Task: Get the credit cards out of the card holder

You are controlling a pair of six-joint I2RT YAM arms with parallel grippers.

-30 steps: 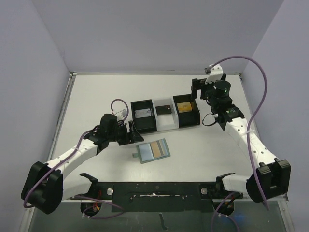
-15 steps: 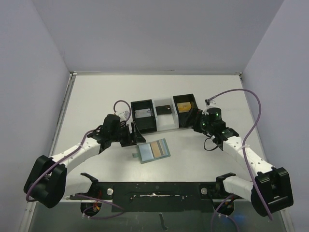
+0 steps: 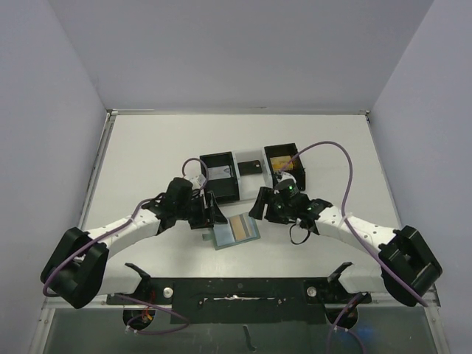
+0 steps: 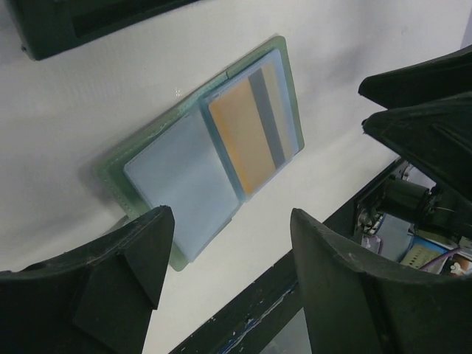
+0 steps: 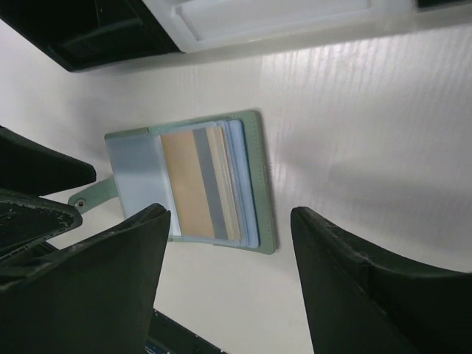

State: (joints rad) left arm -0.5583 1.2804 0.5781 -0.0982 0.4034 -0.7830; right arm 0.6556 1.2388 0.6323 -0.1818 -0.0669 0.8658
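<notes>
Card holder [image 3: 235, 230] flat open, edges exposed; left tool [image 3: 210, 216], right tool [image 3: 261, 206] flank it, jaws wide, empty.

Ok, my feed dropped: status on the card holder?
Left gripper, right gripper: jaws open, empty, flanking card holder. Holder open flat, gold card pocketed. Nothing blocking.

No legible text, nothing readable on credit cards [image 5: 188, 184], card holder [image 5: 259, 177]
</notes>
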